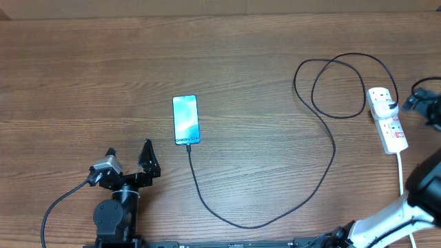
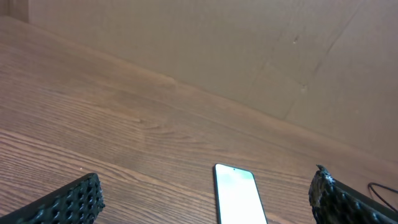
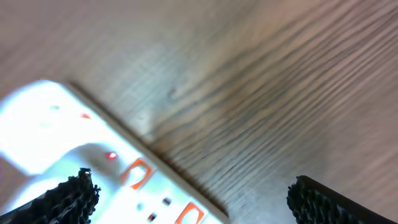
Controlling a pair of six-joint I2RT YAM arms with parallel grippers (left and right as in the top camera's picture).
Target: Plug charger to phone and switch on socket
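Observation:
The phone [image 1: 186, 119] lies flat at the table's middle, its blue screen lit, and also shows in the left wrist view [image 2: 238, 196]. The black charger cable [image 1: 275, 213] runs from the phone's near end, curves right and loops up to the socket [image 1: 387, 118], a white power strip at the right. My left gripper [image 1: 131, 160] is open and empty, below and left of the phone. My right gripper [image 1: 422, 103] is open at the right edge, just beside the socket. In the right wrist view the socket [image 3: 74, 155] shows a small red light and orange-marked switches.
The white power-strip cord [image 1: 402, 176] runs from the socket down toward the right arm's base. A cardboard wall [image 2: 249, 50] stands along the table's far edge.

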